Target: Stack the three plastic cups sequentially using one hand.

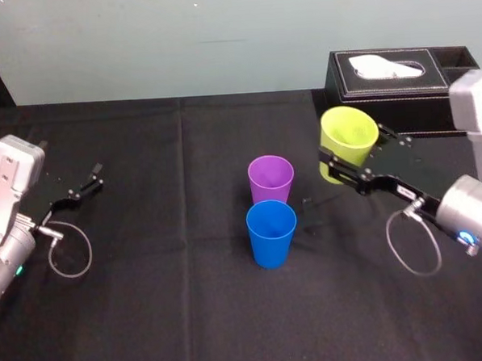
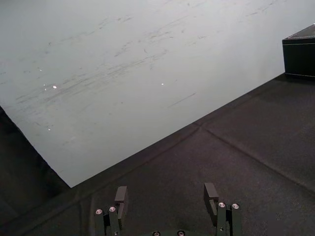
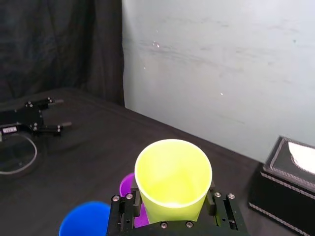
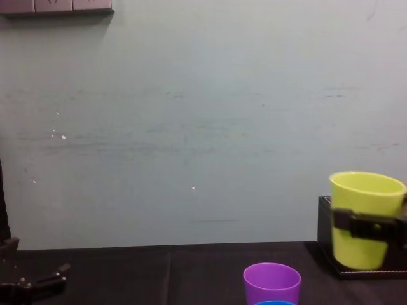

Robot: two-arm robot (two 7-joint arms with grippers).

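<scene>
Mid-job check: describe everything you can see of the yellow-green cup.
The yellow-green cup is a smooth, tapered, plastic-looking tumbler, mouth up, empty, roughly upright. The right gripper holds it, fingers pressed on opposite sides of its wall. It appears lifted off the table, in front of the tissue box, right of the purple cup, touching neither it nor the blue cup. The left gripper sits idle far left.

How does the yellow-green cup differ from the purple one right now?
The yellow-green cup is clamped in the right gripper, lifted above the table; the purple cup stands free on the table. The yellow-green cup is alone near the tissue box; the purple cup sits just behind the blue cup. Both are upright, mouths up, same tapered shape.
</scene>
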